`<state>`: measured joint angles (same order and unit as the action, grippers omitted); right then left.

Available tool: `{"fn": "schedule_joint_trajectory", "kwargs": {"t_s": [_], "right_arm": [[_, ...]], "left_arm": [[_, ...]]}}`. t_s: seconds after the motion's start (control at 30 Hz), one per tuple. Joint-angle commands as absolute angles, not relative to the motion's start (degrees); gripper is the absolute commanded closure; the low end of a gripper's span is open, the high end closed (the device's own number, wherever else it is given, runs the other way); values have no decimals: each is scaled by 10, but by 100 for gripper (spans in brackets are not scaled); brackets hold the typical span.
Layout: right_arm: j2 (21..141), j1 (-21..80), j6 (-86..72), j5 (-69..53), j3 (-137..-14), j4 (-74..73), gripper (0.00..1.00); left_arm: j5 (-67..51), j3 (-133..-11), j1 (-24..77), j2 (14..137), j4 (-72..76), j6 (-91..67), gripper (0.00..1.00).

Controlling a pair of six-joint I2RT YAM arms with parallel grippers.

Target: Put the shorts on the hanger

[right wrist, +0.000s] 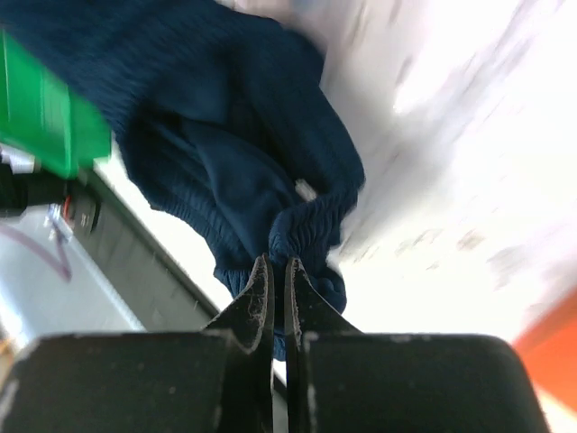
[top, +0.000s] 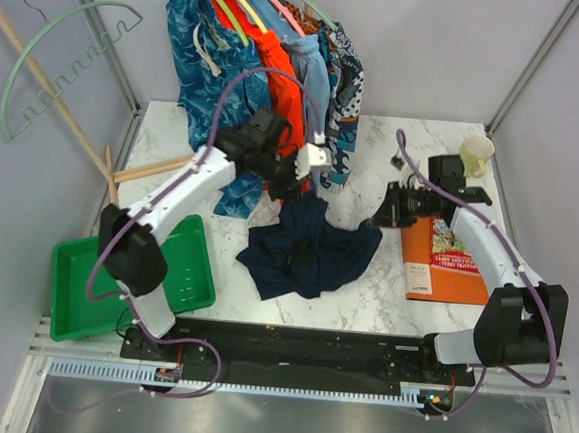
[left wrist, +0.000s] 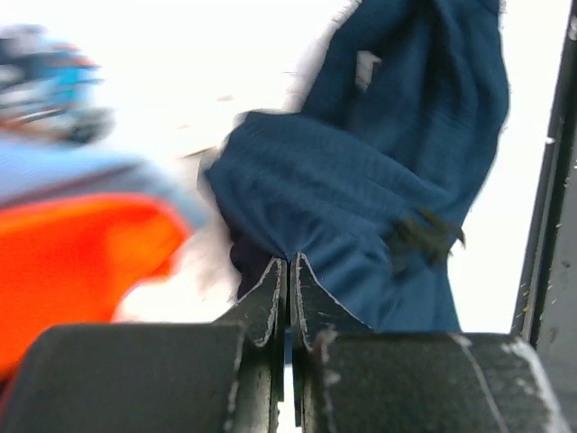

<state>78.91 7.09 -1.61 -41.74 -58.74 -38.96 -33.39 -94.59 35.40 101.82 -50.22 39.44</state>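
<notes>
Pinching shut, left hand (left wrist: 287, 266) and right hand (right wrist: 278, 267) each clamp a fold of the plain dark navy-blue fabric shorts (top: 312, 248), mostly heaped on the marble desk (top: 384, 284). Grasp looks done; the pale mint-green plastic hanger (top: 71, 67) hangs bare, well apart, so draping remains.

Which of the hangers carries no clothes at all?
The pale mint-green hanger at the far left, which hangs bare and alone. The yellow-green hanger and the pink hanger both sit among the hanging garments.

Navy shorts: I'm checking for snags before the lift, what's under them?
Marble table shows beside the shorts; whatever the fabric covers is hidden. Left gripper and right gripper pinch their edges.
</notes>
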Motion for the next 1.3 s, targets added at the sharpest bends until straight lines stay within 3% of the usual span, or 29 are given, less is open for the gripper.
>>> {"fn": "schedule_joint_trajectory", "kwargs": {"t_s": [0.0, 0.2, 0.23, 0.33, 0.4, 0.43, 0.63, 0.77, 1.1, 1.17, 1.27], "right_arm": [[824, 38, 43, -407, -728, -449, 100], [860, 35, 130, -410, -821, -541, 100], [861, 34, 140, -409, -802, -547, 100], [870, 41, 166, -412, -762, -558, 100], [876, 47, 166, -431, -738, -555, 100], [877, 47, 158, -443, -728, -551, 100], [875, 53, 142, -456, -693, -526, 100], [864, 53, 142, -450, -684, -520, 100], [861, 52, 150, -451, -678, -531, 100], [862, 52, 150, -454, -676, -533, 100], [860, 53, 151, -452, -679, -533, 100]], "left_arm": [[-368, -958, 341, 885, -617, 465, 98], [-347, -748, 366, 794, -743, 627, 97], [-338, -722, 391, 779, -744, 634, 76], [-342, -687, 403, 773, -721, 599, 44], [-346, -709, 398, 780, -710, 586, 39], [-348, -720, 391, 792, -699, 576, 32], [-359, -741, 391, 813, -552, 478, 27], [-263, -666, 448, 802, -406, 396, 27], [-142, -700, 540, 921, -356, 414, 17], [-129, -699, 551, 940, -355, 422, 19], [-140, -692, 563, 954, -356, 427, 34]]}}
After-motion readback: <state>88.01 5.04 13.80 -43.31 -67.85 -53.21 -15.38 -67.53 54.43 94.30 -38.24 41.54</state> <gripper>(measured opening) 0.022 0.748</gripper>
